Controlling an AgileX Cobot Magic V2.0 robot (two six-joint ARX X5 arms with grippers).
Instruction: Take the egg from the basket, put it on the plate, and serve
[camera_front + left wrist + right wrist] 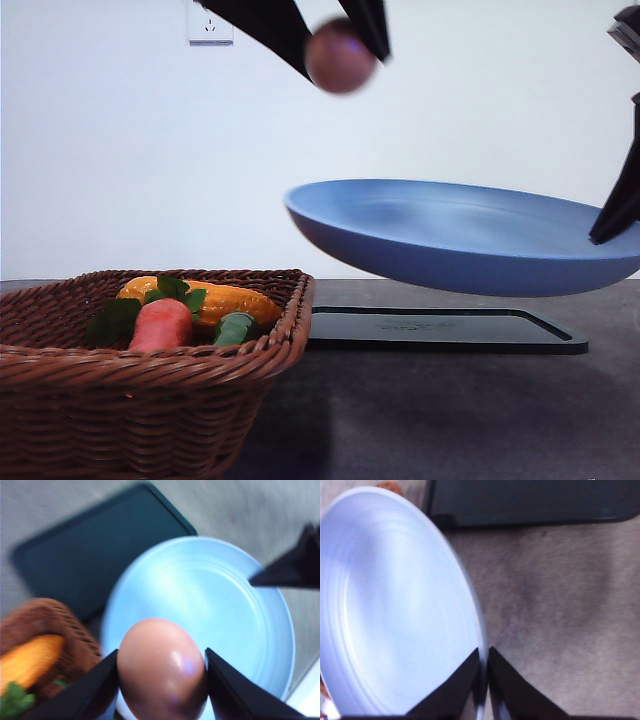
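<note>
Egg [162, 667]: we judge it smooth, fragile; we hold its sides
Left gripper [162, 680]: clamps egg
Right gripper [484, 680]: pinches plate [395, 605] rim

Left end effector [338, 45] grips egg [339, 56] high above plate [460, 235]. Plate held tilted off table [450, 410] by right end effector [612, 222] at rim. Basket [140, 380] holds carrot [160, 323], corn [215, 298].

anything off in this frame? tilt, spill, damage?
The plate is askew: held off the table by its rim in the right pincer, it dips away from the basket. The egg, gripped in the left pincer, is above it. No spill or damage visible.
</note>
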